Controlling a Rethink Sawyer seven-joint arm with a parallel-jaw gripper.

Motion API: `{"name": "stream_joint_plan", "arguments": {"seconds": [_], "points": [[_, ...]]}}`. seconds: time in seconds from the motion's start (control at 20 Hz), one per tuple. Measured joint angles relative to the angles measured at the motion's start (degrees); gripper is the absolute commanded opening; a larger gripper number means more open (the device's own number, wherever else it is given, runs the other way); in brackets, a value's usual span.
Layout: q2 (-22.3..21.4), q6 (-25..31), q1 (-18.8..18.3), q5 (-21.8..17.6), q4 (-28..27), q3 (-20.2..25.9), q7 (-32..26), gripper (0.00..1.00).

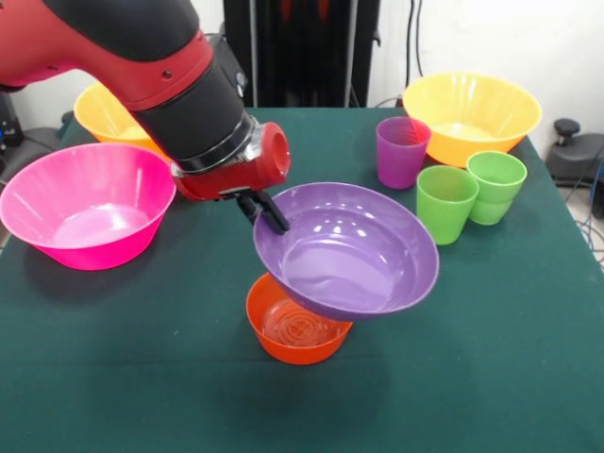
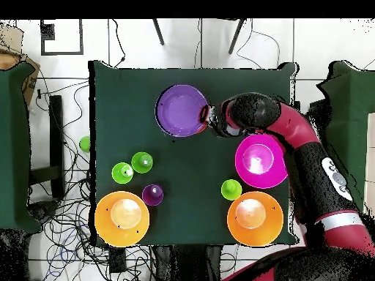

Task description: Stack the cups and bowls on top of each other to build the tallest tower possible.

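The purple bowl [image 1: 346, 249] is held tilted in the air above the small orange bowl [image 1: 294, 327], its rim dipping toward the front edge of the table [image 1: 113, 377] and rising at the far side. The gripper [image 1: 268, 211] pinches the bowl's rim at its upper left, the dark fingers closed on the plastic edge. The red and black arm [image 1: 142, 57] comes down from the top left of the front view. In the overhead view the purple bowl [image 2: 182, 110] is near the middle of the table's near edge, well clear of the corners, and hides the orange bowl beneath it; the gripper [image 2: 207, 117] meets its rim from the side of the arm [image 2: 293, 135].

The big pink bowl [image 1: 87, 204] stands upright near the table's left edge in the front view, with one orange-yellow bowl [image 1: 109, 115] behind it, partly hidden by the arm. The second orange-yellow bowl [image 1: 471, 115] stands at the far right corner. Just in front of it stand the translucent purple cup [image 1: 402, 151] and two green cups [image 1: 445, 203] [image 1: 494, 186], touching or nearly so. The overhead view shows a further green item [image 2: 231, 189] beside the pink bowl [image 2: 260, 160].
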Motion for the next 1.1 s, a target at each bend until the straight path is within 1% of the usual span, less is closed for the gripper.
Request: {"name": "stream_joint_plan", "arguments": {"seconds": [0.25, 0.45, 1.1], "points": [[0.3, 2.2, -0.8, -1.3, -1.0, 0.6, 0.0, 0.00], [1.2, 3.4, -1.5, -1.5, -1.6, 1.3, 0.0, 0.00], [5.0, 3.4, -4.5, -1.9, -1.5, 4.3, 0.0, 0.00]]}}
